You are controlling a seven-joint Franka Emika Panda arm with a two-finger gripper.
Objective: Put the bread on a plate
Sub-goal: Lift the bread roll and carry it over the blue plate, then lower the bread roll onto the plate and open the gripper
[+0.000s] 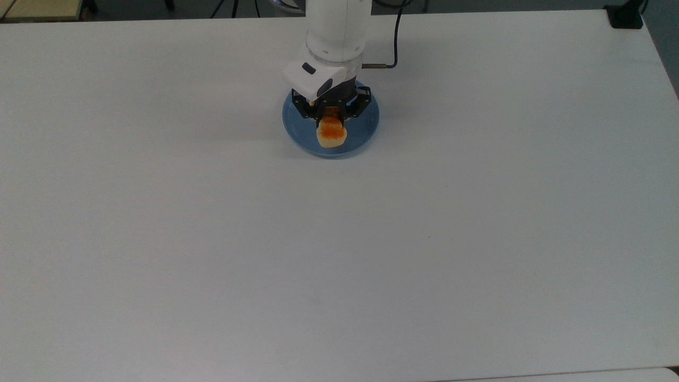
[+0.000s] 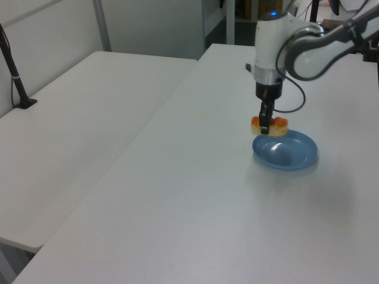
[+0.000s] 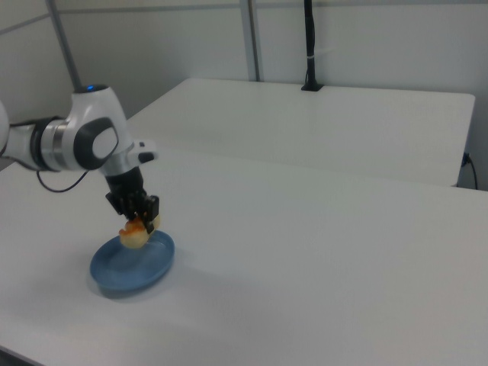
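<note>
1. Above the plate [image 1: 366,130], the tool [image 1: 330,114] pinches the bread [image 1: 331,132] between its black fingers, holding it clear of the blue surface.
2. From the left view, the bread [image 2: 269,125] hangs over the plate's [image 2: 296,155] far-left edge, with a gap under it; the tool [image 2: 265,121] points straight down.
3. From the right view, the bread [image 3: 135,233] sits over the plate's [image 3: 126,271] far rim, gripped by the tool [image 3: 139,219].
4. No brand, label or writing can be read anywhere on the arm, the plate or the white bench [image 1: 477,239].
5. Top view: the tool covers the bread's far end, so just 1 glazed bump and the pale near face show; the arm is cut off at the upper edge.
6. A thin black cable [image 1: 393,37] loops beside the wrist in the top view.
7. A 2nd white bench [image 2: 71,118] stands at the left view's left, with a black post [image 2: 15,77] clamped to it.
</note>
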